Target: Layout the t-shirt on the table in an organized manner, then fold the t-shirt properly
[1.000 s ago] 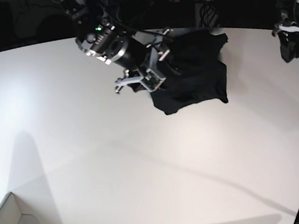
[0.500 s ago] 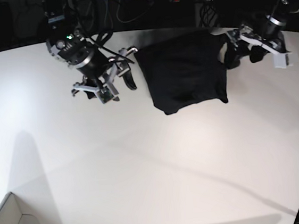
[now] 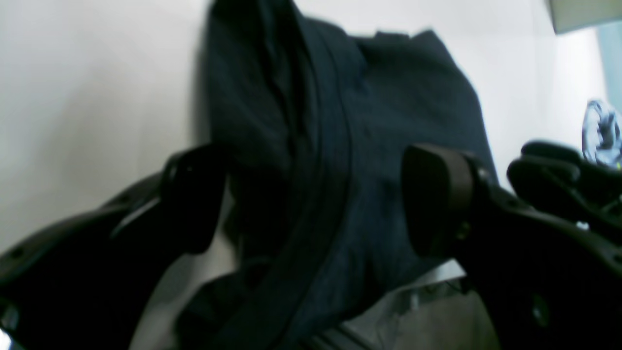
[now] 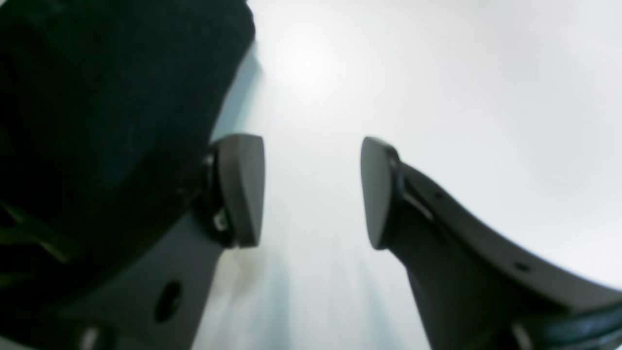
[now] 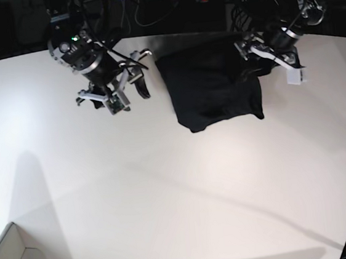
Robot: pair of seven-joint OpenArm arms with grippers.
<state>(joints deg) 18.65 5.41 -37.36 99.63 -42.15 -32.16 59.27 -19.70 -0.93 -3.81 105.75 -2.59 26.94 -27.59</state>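
Both arms have shifted; left gripper [image 5: 258,55] now gapes over the t-shirt [image 5: 212,85], right gripper [image 5: 122,88] open, upper left.

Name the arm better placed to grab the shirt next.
Left. Its open pincer hangs right over the folds of the black t-shirt, fabric showing between the tips. The right pincer, also open, sits beside the shirt over bare table.
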